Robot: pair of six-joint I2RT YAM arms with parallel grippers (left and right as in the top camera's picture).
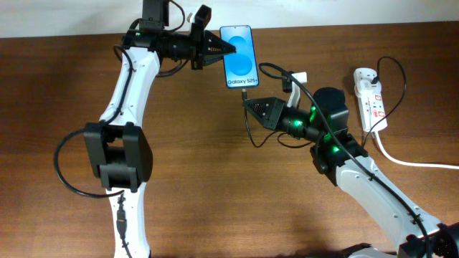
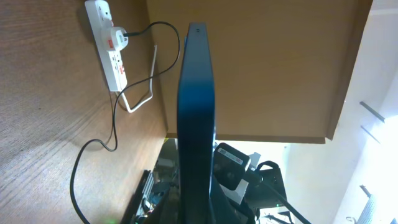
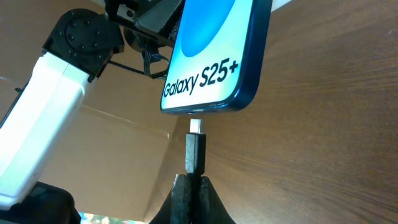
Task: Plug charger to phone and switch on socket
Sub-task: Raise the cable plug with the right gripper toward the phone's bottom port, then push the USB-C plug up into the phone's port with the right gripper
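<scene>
The phone [image 1: 238, 56] has a lit blue screen and is held up in the air at the back of the table. My left gripper [image 1: 226, 49] is shut on its left side. Seen edge-on in the left wrist view, the phone [image 2: 196, 93] rises from between the jaws. My right gripper [image 1: 248, 103] is shut on the charger [image 3: 194, 151], plug upright. Its silver tip [image 3: 196, 126] is just below the phone's [image 3: 214, 56] bottom edge, touching or nearly so. The white socket [image 1: 371, 97] lies at the far right, and the black cable [image 2: 115, 118] runs from the socket [image 2: 109, 46].
A thick white cord [image 1: 405, 160] leaves the socket toward the right edge. The left arm's elbow joint [image 1: 118, 154] stands at centre left. The table's back edge runs close behind the phone.
</scene>
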